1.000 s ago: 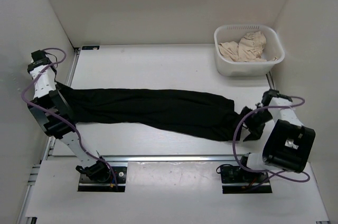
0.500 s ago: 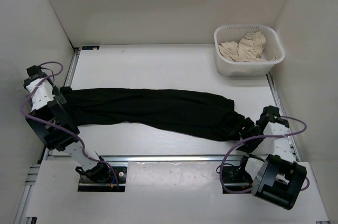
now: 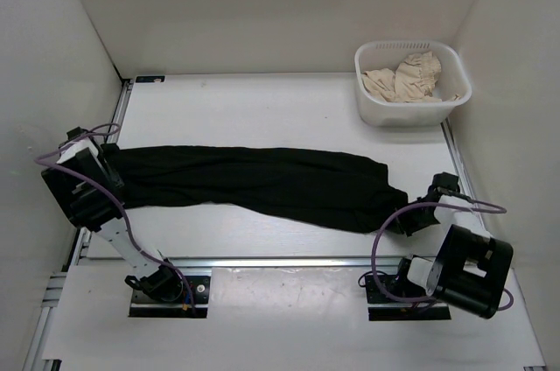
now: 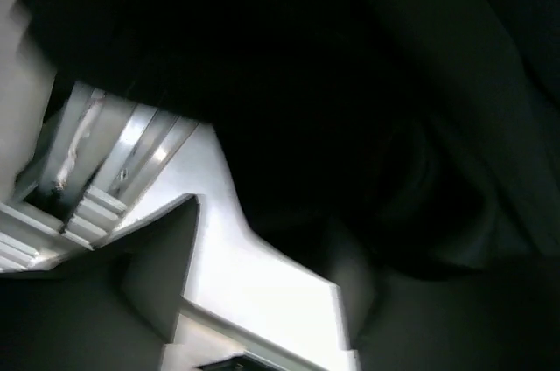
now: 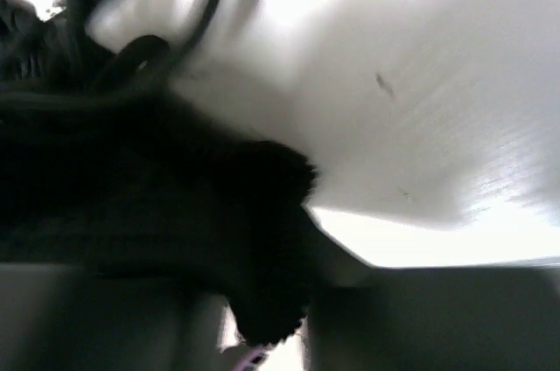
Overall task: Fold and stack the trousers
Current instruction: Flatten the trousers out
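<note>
While the trousers [image 3: 254,183] lie lengthwise between left gripper [image 3: 110,161] and right gripper [image 3: 414,218], the right one is closing on them, but I cannot tell whether the left one pinches them.

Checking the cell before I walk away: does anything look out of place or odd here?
Nothing spilled or damaged. The trousers lie unfolded, slanting across the table, left end at the table's left edge by the left gripper, right end bunched by the right gripper.
</note>
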Motion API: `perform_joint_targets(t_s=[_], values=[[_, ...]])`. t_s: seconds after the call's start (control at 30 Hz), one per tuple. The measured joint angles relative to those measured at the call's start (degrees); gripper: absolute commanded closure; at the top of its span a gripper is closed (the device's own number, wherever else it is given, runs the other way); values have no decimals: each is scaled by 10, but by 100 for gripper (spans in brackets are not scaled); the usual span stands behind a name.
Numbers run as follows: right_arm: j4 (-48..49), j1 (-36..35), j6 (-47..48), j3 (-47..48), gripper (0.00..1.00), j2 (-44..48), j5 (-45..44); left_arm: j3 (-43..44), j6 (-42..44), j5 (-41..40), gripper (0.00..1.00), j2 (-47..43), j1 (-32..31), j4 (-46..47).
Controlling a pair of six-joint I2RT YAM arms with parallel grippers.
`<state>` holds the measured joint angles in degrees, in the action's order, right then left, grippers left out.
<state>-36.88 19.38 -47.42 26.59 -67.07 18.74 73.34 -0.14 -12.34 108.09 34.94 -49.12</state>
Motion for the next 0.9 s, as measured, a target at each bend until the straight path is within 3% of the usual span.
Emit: perform_joint_targets(t_s=[0.03, 0.07, 0.1, 0.33, 0.47, 0.6, 0.73, 0.77, 0.83, 0.9], values=[[7, 0, -4, 6, 85, -12, -4, 0, 1, 1, 55, 10, -1, 3], [9, 1, -4, 14, 98, -22, -9, 0, 0, 3, 80, 17, -2, 4], [5, 2, -2, 28, 100, -31, -15, 0, -1, 5, 86, 17, -3, 6], [-58, 36, 42, 243, 100, -63, -50, -9, 0, 12, 86, 2, -7, 10], [-99, 78, 60, 353, 100, -64, -30, -35, -6, 18, 86, -69, -11, -12], [-121, 104, 65, 342, 100, -55, -20, -76, -7, 9, 86, -162, -8, -28], [-110, 155, 59, 234, 100, -35, -6, -183, -2, -35, 57, -229, 18, -28], [-106, 170, 57, 207, 100, -35, -4, -214, -1, -49, 42, -236, 26, -30], [-105, 195, 55, 168, 100, -43, -1, -275, 1, -69, 23, -239, 47, -38], [-103, 200, 56, 158, 100, -55, 7, -307, 2, -79, 17, -239, 68, -57]])
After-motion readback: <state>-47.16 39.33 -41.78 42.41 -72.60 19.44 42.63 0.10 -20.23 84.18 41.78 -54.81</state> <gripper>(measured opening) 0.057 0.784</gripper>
